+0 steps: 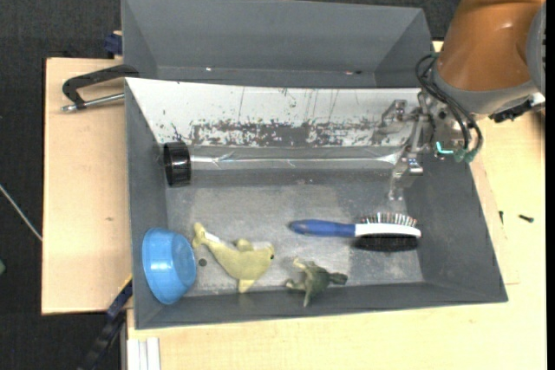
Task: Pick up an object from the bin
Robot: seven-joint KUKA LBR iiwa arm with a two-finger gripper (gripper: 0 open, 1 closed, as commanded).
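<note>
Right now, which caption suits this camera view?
Gripper near right wall of bin, blue-handled brush closest; blue bowl, yellow toy, green toy, black cylinder elsewhere.

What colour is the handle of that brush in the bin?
The brush handle is blue, in the camera view.

In the bin point(286, 195), a bowl point(167, 265) is set in the near left corner, a toy sea animal point(236, 256) and a toy lizard point(314, 279) are laid right of it along the near edge, a brush point(364, 231) behind the lizard, a cylinder point(177, 164) at the far left, and the gripper point(404, 176) is hung behind the brush.
</note>
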